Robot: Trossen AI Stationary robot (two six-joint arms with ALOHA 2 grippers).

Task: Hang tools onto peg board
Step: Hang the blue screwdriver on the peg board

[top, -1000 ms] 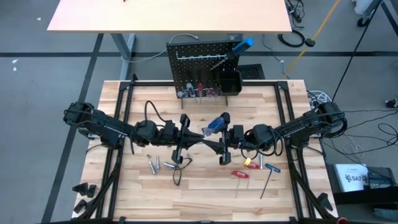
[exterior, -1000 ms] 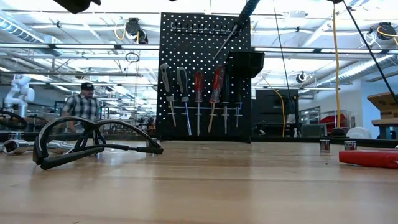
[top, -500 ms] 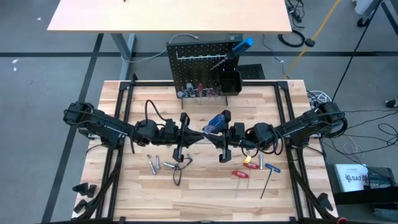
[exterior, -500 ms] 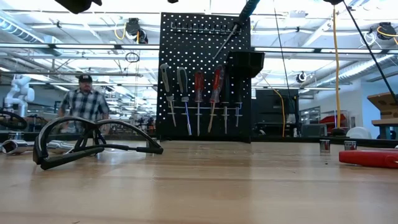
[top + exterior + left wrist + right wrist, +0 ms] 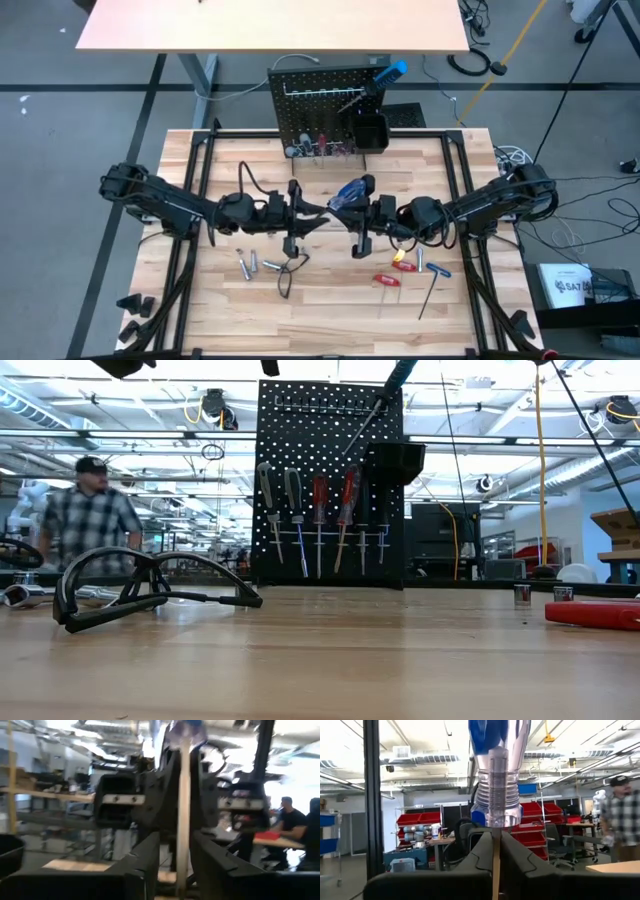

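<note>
A screwdriver with a clear and blue handle point(image 5: 350, 192) stands handle up above the table's middle, between my two grippers. My right gripper point(image 5: 347, 216) is shut on its shaft, the handle point(image 5: 495, 770) rising above the fingers. Facing it from the left, my left gripper point(image 5: 318, 214) is open. Its fingers stand on either side of the shaft point(image 5: 182, 820) with a gap on each side. The peg board point(image 5: 320, 100) stands upright at the far edge, and several screwdrivers point(image 5: 320, 510) hang on it. My right gripper pinches the screwdriver's thin shaft point(image 5: 496, 857) between its two fingers, just below the handle. The fingers come level from the table's right side and lie across the shaft. The screwdriver is lifted clear of the table, roughly upright, handle on top.
Loose tools lie on the near half of the table: silver bits point(image 5: 248, 265), a black wire loop point(image 5: 285, 275), a red-handled tool point(image 5: 386, 280) and a blue-handled hex key point(image 5: 436, 272). A black bin point(image 5: 370, 130) hangs on the board. A person point(image 5: 85, 515) walks behind the table.
My right gripper has shifted a little toward the table's far edge and shut on the screwdriver's shaft. My left gripper, shut on that shaft before, has opened and let go. The screwdriver stays above the table's middle. The person behind has walked leftward.
</note>
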